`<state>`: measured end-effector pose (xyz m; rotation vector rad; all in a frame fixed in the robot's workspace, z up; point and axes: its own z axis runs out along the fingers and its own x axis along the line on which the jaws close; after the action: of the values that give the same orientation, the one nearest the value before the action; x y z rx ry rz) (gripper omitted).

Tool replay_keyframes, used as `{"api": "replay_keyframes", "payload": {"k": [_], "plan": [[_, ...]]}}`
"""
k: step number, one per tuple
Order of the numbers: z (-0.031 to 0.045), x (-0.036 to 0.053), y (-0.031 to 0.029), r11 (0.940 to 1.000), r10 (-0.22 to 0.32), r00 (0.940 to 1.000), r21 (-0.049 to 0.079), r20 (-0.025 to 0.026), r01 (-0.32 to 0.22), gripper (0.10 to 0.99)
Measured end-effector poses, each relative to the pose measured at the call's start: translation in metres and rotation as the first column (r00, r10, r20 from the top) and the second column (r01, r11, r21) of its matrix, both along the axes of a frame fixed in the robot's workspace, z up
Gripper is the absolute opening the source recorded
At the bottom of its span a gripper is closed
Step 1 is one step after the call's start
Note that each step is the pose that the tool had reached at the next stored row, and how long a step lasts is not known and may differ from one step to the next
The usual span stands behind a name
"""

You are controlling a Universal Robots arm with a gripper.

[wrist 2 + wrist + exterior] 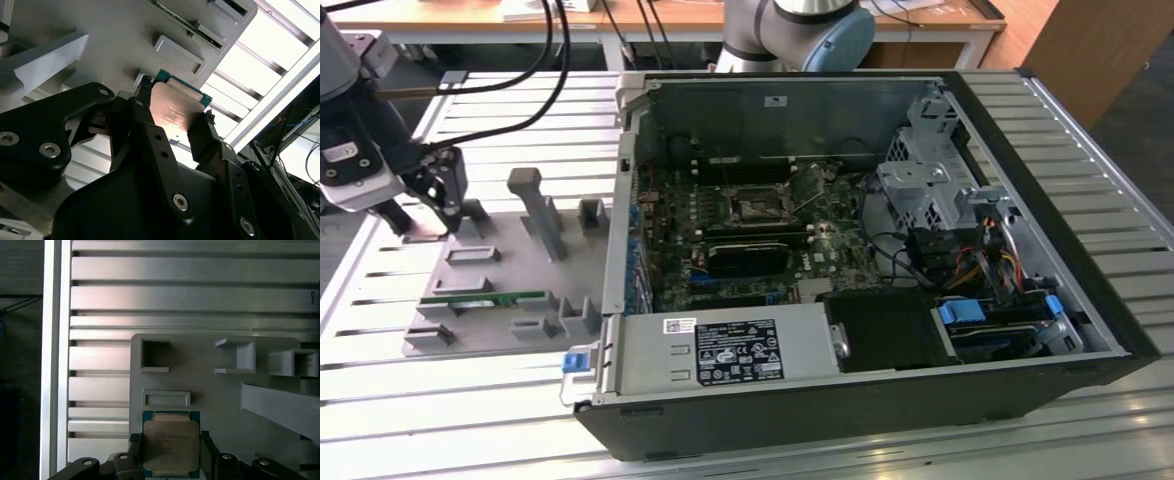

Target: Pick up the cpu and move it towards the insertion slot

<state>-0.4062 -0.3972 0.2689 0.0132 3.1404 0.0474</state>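
The gripper [427, 222] hangs over the grey fixture tray [520, 255], at 9 o'clock from the open computer case [854, 420] in the exterior view. In both wrist views its two black fingers [150, 135] are drawn in narrow around the cpu [171, 440], one against each of two opposite edges. The chip lies flat, silvery top up, with a green rim showing. Whether it is clear of the tray cannot be told. The insertion slot [757, 205] sits on the motherboard [720, 235] inside the case, well apart from the gripper toward 3 o'clock. A green memory stick [480, 297] lies on the tray at 6 o'clock from the gripper.
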Motion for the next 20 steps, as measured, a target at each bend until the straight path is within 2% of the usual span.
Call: {"api": "replay_keyframes", "payload": {"k": [20], "plan": [[0.0116,0.0000,0.0001,1.0000,0.000,1.0000,0.000,0.0001,0.000,0.541]]}}
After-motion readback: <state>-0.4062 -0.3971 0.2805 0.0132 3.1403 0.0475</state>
